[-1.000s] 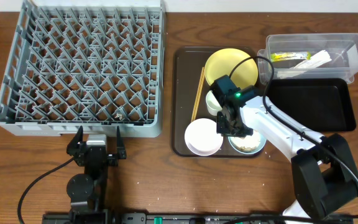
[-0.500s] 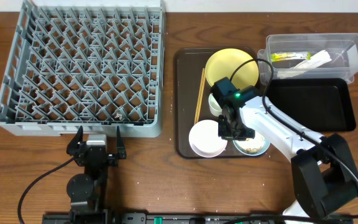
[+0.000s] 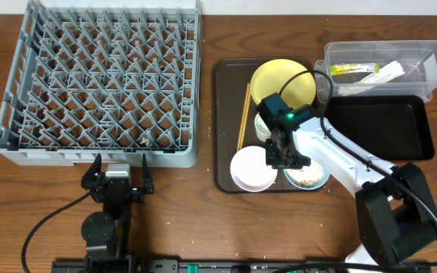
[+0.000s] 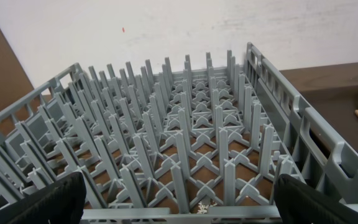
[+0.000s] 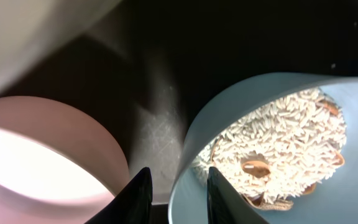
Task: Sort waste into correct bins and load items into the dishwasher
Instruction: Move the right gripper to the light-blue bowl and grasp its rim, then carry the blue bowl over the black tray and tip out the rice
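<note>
My right gripper (image 3: 283,158) (image 5: 178,194) hangs over the brown tray (image 3: 222,114), open a little. Its jaws straddle the rim of the light blue bowl (image 3: 309,179) (image 5: 309,205), one finger inside and one outside, with a gap on each side. The bowl holds rice-like scraps (image 5: 284,134). The white bowl (image 3: 252,170) (image 5: 48,162) sits just to its left. Behind them are the yellow plate (image 3: 279,78), small white cup (image 3: 260,126) and chopsticks (image 3: 243,115). My left gripper (image 3: 120,173) (image 4: 179,198) is wide open and empty in front of the grey dish rack (image 3: 105,83) (image 4: 197,124).
The clear tub (image 3: 431,57) at the back right holds the green-and-yellow wrapper (image 3: 349,70) and the white paper strip (image 3: 390,72). The shallow black tray (image 3: 378,125) lies just in front of it. My right arm reaches in from the front right.
The white bowl and the light blue bowl have shifted slightly to the right on the brown tray. My right gripper stays at the blue bowl's rim. The left arm has not moved.
</note>
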Robot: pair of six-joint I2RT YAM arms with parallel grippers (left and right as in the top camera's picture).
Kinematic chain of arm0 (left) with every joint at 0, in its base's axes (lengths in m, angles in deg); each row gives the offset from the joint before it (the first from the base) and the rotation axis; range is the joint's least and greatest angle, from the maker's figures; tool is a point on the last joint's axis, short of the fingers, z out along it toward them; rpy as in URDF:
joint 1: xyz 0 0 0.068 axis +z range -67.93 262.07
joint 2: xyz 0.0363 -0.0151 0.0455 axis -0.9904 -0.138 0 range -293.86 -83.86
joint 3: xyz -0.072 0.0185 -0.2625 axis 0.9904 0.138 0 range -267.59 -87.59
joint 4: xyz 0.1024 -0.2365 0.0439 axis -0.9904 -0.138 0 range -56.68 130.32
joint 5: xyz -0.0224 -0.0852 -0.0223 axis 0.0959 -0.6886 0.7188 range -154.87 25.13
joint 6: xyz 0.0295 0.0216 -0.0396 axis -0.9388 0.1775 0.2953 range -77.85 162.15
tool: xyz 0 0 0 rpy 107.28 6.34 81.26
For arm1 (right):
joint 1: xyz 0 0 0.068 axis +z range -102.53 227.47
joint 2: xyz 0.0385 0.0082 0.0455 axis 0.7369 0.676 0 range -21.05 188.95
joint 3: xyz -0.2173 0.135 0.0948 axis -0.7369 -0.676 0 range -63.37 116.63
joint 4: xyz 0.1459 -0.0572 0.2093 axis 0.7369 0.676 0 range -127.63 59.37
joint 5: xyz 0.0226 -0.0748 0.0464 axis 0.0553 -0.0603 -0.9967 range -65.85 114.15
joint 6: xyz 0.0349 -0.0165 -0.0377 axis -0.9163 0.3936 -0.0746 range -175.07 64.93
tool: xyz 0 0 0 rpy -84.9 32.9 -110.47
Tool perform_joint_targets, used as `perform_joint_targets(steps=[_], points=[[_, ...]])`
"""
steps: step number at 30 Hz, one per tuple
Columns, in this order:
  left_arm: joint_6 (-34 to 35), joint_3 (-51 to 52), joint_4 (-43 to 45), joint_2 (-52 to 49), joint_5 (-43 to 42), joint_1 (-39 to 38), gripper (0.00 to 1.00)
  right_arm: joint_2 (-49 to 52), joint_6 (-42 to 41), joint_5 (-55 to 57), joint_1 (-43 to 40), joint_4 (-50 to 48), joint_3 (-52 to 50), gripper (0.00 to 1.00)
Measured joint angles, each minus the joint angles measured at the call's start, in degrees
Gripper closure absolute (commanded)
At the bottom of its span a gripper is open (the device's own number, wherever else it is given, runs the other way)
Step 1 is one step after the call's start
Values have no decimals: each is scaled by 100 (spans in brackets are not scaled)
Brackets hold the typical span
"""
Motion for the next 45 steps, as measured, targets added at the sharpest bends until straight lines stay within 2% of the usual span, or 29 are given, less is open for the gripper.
perform_joint_targets(steps=[12,14,16,17,25,32,40,45], points=[[0,0,0,0,0,0,2,0,42,114,0,-372,-186,81],[2,0,-2,2,-2,-2,2,0,44,116,0,-437,-295,85],[2,0,0,0,-2,0,2,0,61,114,0,-461,-382,96],[2,0,0,0,0,0,2,0,63,101,0,-468,-396,99],[2,0,0,0,0,0,2,0,48,151,9,-459,-400,99],[0,0,0,2,0,0,2,-92,96,101,7,203,-42,99],[0,0,0,0,-2,0,2,-1266,385,61,-138,765,518,99],[0,0,0,0,-2,0,2,-1991,793,-146,-885,743,544,99]])
